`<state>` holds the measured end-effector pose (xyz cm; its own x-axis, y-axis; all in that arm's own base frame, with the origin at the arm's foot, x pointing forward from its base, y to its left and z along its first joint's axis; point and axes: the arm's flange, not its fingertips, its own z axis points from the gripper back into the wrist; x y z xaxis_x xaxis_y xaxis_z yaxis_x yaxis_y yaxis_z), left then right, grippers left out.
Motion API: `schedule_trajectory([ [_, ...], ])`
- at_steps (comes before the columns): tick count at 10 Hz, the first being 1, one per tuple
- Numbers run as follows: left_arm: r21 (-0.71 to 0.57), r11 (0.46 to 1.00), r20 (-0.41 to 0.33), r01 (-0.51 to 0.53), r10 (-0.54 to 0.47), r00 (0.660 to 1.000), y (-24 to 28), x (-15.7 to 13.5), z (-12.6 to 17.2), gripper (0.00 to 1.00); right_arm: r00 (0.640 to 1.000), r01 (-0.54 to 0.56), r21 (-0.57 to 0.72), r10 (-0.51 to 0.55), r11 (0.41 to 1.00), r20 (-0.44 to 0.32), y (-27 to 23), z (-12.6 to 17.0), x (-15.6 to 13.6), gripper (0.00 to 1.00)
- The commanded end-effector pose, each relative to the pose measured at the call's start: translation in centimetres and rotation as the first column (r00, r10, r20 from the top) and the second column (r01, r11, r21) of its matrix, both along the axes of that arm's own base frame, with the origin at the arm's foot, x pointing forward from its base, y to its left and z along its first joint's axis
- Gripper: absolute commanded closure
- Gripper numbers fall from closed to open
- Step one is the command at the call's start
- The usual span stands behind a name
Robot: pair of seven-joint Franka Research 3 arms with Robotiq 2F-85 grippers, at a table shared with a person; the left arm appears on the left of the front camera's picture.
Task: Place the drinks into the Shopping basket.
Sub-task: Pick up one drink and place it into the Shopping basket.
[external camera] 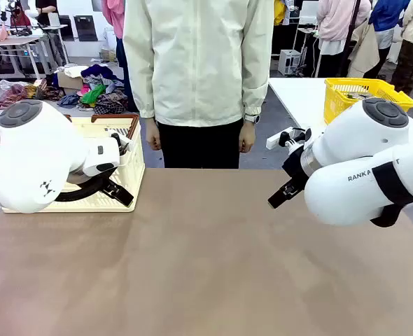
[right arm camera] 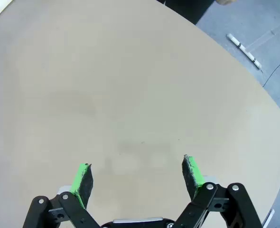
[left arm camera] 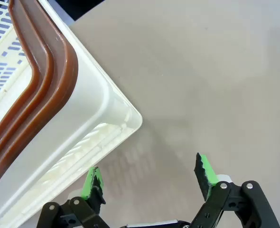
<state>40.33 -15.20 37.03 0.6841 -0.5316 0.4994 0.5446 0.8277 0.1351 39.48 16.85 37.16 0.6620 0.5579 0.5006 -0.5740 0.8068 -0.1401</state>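
Looking along the left wrist camera, I see the left gripper with its green pads spread wide apart, hanging over the plain brown tabletop just beside one corner of the large cream slotted plastic Shopping basket, whose brown handles lie folded along its rim. On the other wrist camera, the right gripper stands just as wide apart, holding only air above an open stretch of the same tabletop. From the front, my white left arm sits directly in front of the Shopping basket, which rests on the far left part of the tabletop, and my white right arm hangs over the right edge, well apart from it. Beyond the far edge, a person in a pale cream jacket stands facing me, both hands hanging at the sides. Farther back on the right, a smaller yellow slotted basket sits on a separate white table.
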Motion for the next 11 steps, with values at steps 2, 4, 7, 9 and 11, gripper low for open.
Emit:
schedule_trajectory([
  [2,0.0,1.0,0.0,0.0,0.0,1.0,0.0,0.0,0.0,0.0,1.0,0.0,0.0,0.0,1.0,0.0,0.0,0.01,0.0,0.0],
  [4,0.0,1.0,0.0,0.0,0.0,1.0,0.0,0.0,0.0,0.0,1.0,0.0,0.0,0.0,1.0,0.0,0.0,0.01,0.0,0.0],
  [7,0.0,1.0,0.0,0.0,0.0,1.0,0.0,0.0,0.0,0.0,1.0,0.0,0.0,0.0,1.0,0.0,0.0,0.01,0.0,0.0],
  [9,0.0,1.0,0.0,0.0,0.0,1.0,0.0,0.0,0.0,0.0,1.0,0.0,0.0,0.0,1.0,0.0,0.0,0.01,0.0,0.0],
  [11,0.0,1.0,0.0,0.0,0.0,1.0,0.0,0.0,0.0,0.0,1.0,0.0,0.0,0.0,1.0,0.0,0.0,0.01,0.0,0.0],
])
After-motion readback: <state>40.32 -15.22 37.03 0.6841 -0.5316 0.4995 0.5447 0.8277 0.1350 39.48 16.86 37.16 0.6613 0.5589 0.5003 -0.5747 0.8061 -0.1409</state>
